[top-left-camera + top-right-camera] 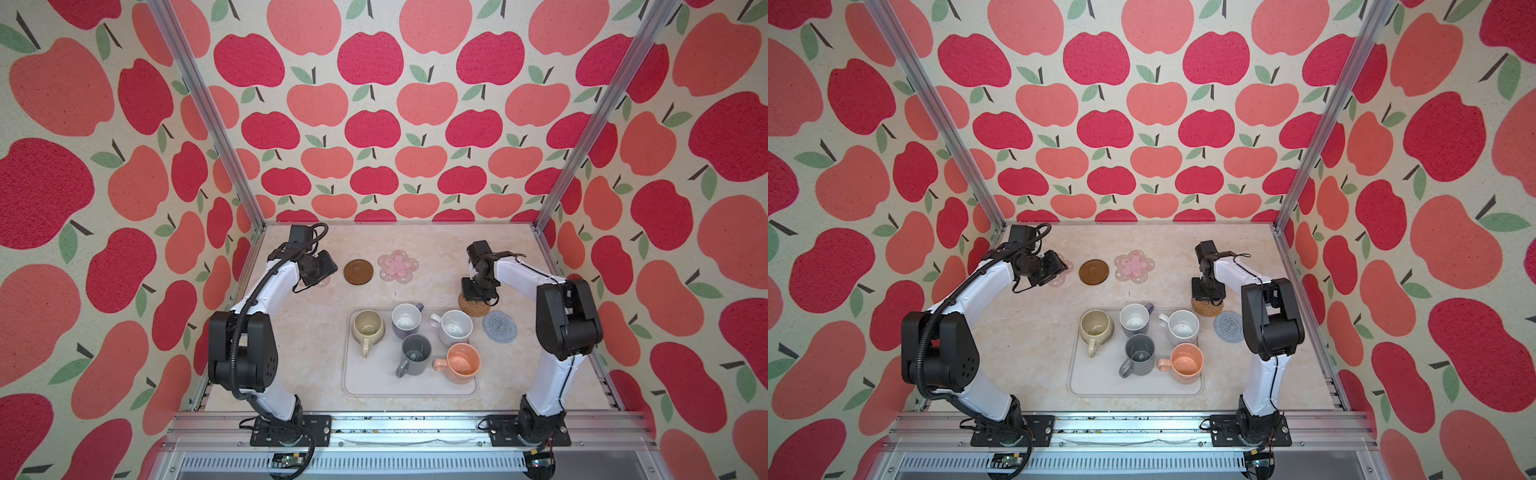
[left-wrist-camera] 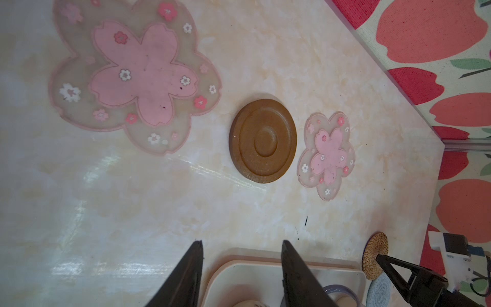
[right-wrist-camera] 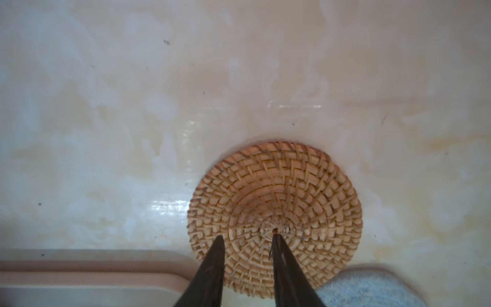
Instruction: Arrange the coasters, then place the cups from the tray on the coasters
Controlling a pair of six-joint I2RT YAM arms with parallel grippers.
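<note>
Two grippers spread and empty, right gripper (image 3: 248, 236) over the middle of the rattan coaster (image 3: 276, 186), coaster flat just beyond the tray (image 3: 79, 268), at its far right corner, left gripper (image 2: 242, 242) beyond its far left corner

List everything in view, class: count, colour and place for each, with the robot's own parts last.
tray: one, pale grey, near middle of tabletop
mugs: five, beige, lavender, white speckled, dark grey, peach, all on tray
brown coaster: one, dark brown, beyond the tray
flower coasters: two, pink, either side of brown coaster
rattan coaster: one, tan, by tray's far right corner
knitted coaster: one, grey-blue, right of tray
left tool: one, black, open, far left
right tool: one, black, jaws apart over rattan coaster
</note>
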